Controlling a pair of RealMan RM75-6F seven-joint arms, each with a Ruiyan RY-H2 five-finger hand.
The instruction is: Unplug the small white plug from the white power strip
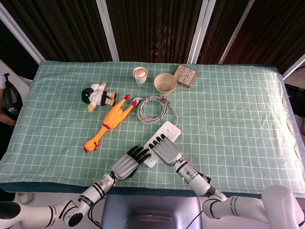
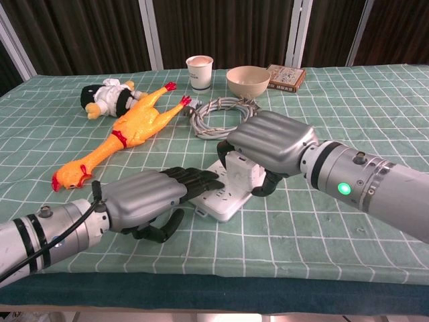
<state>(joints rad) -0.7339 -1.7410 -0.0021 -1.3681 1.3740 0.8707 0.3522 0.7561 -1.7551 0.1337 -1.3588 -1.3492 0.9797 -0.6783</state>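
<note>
The white power strip (image 2: 221, 201) (image 1: 169, 129) lies slantwise near the table's front edge. My left hand (image 2: 144, 196) (image 1: 127, 163) rests palm down, and its dark fingertips (image 2: 201, 178) press on the strip's near end. My right hand (image 2: 271, 142) (image 1: 164, 150) arches over the strip's middle and pinches the small white plug (image 2: 242, 169) between fingers and thumb. The plug stands upright at the strip's top face. I cannot tell whether its pins are out. In the head view the right hand hides the plug.
The strip's grey cable coil (image 2: 218, 107) (image 1: 155, 107) lies just behind the strip. A yellow rubber chicken (image 2: 127, 134) and a small doll (image 2: 107, 97) lie to the left. A paper cup (image 2: 199, 72), a bowl (image 2: 248, 80) and a patterned box (image 2: 286, 77) stand at the back.
</note>
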